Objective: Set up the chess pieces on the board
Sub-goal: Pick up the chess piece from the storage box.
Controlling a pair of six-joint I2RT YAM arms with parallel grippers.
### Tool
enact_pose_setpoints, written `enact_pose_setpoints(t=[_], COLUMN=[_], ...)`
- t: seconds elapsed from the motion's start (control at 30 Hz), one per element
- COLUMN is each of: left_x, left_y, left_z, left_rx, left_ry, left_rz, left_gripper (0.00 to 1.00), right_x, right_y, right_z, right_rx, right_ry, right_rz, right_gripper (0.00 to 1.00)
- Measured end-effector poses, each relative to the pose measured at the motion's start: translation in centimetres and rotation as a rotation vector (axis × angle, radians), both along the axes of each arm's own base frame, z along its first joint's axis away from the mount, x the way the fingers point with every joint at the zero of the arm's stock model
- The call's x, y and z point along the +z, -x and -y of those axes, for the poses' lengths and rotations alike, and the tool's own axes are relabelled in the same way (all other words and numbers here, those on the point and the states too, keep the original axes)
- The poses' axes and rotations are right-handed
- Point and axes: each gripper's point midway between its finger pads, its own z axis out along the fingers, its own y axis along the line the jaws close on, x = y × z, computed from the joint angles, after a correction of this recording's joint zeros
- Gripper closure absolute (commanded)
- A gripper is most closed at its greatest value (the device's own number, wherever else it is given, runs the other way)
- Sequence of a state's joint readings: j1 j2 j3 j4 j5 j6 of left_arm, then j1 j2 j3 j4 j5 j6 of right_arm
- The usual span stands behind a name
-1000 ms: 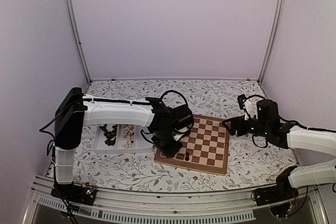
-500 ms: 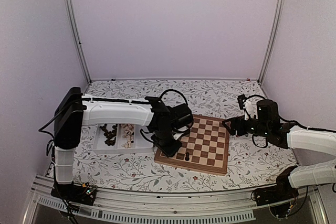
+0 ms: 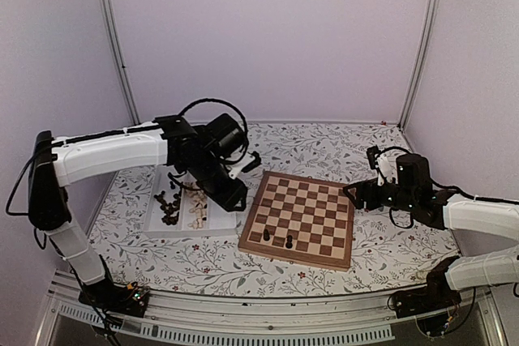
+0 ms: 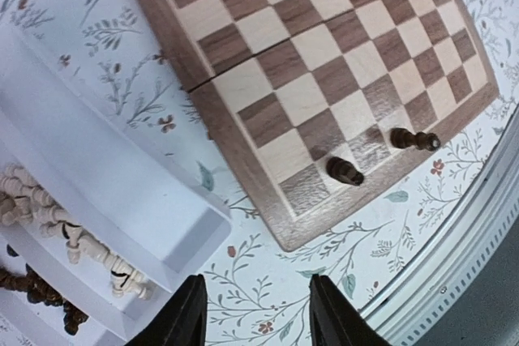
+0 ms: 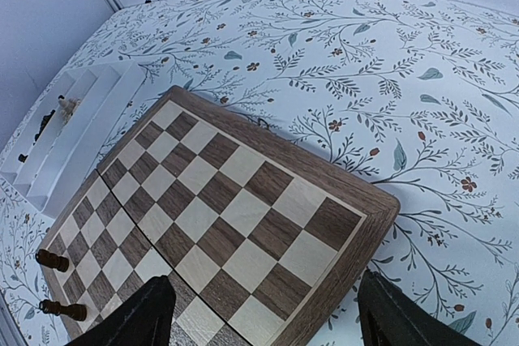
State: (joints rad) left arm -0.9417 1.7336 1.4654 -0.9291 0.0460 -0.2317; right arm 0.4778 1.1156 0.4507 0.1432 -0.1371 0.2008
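With two dark chess pieces (image 3: 266, 235) standing near-left on the board (image 3: 312, 208), the left hand (image 3: 233, 198) hovers spread and empty at the white tray (image 3: 178, 231) (likely for another), the right hand (image 3: 355, 196) idling spread at right.

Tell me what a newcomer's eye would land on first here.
The board is almost bare, with only two dark chess pieces by its near-left corner. The left gripper hangs open between the board and the white tray, which holds the other pieces. The right gripper hovers open at the board's right edge.
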Motion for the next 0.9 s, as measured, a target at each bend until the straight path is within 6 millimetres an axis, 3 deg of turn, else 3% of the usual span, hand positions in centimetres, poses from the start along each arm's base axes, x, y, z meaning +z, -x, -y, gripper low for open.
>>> enact_pose_setpoints(t=[0.13, 0.23, 0.37, 0.53, 0.9], left_x=[0.0, -1.5, -3.8, -4.8, -5.3], left_y=[-3.5, -5.9, -6.7, -6.4, -6.6], left_z=[-5.7, -10.7, -15.9, -19.3, -22.9], left_rx=[0.163, 0.317, 0.464, 0.557, 0.667], left_ry=[-0.002, -0.071, -0.163, -0.218, -0.286], left_rz=[0.035, 0.058, 0.046, 0.034, 0.031], left_gripper=[0.55, 0.57, 0.59, 0.60, 0.60], right_x=[0.0, 0.0, -0.1, -0.2, -0.5], right_y=[0.0, 0.0, 0.0, 0.0, 0.0], right_z=[0.0, 0.0, 0.0, 0.0, -0.1], right_rx=[0.000, 0.000, 0.000, 0.000, 0.004], right_ry=[0.001, 0.001, 0.002, 0.003, 0.005], right_rz=[-0.001, -0.001, -0.004, -0.006, -0.014], right_gripper=[0.19, 0.19, 0.19, 0.19, 0.19])
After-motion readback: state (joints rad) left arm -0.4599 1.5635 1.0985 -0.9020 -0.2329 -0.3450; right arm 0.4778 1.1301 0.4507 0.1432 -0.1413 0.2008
